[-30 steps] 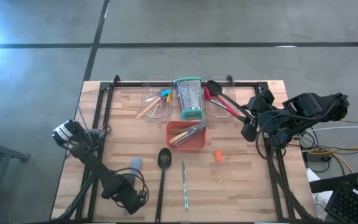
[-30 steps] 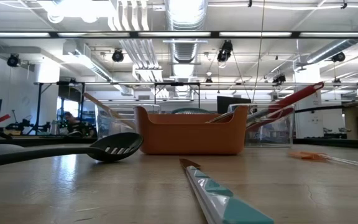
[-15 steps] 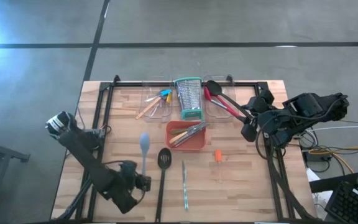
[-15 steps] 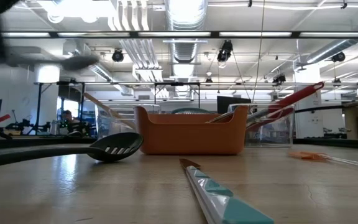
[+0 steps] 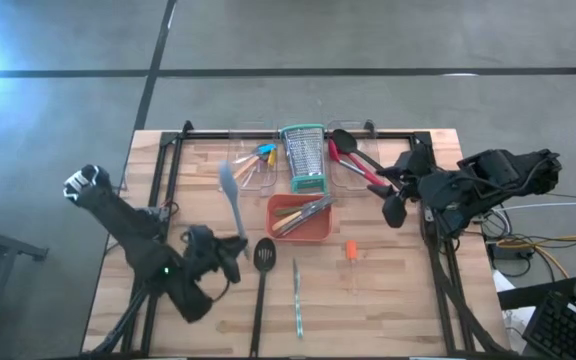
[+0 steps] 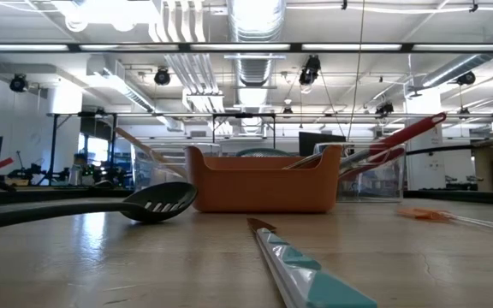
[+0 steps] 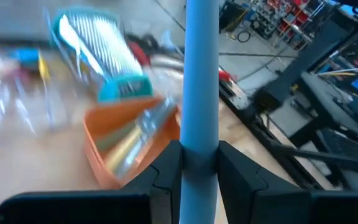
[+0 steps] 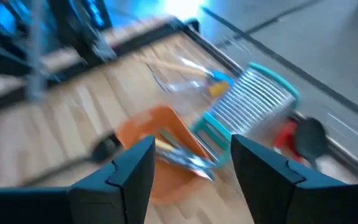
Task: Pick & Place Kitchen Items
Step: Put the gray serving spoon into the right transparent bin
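My left gripper is raised over the table's near left part and shut on a grey-blue spatula. The spatula's blade points toward the far edge, near the left clear bin. My right gripper hovers open at the right, above the table, with nothing between its fingers. A black slotted spoon, a teal-handled knife and a small orange tool lie flat on the wood. In the low view neither gripper shows. My left gripper pinches the spatula's handle between its two fingers, near the handle's free end. The handle runs on forward from the fingers, and the fingers come from the table's near left side. The spatula is lifted clear of the table, slanting up toward the far edge.
An orange tray holding several utensils sits mid-table, with a steel grater with teal rims behind it. The right clear bin holds red and black spoons. Black frame rails run along the table's left, far and right edges.
My left gripper has risen from the table's near left and moved toward the far edge and the orange tray, tipping from pointing down to nearly level. The spatula has come off the wood with it and now points toward the far edge.
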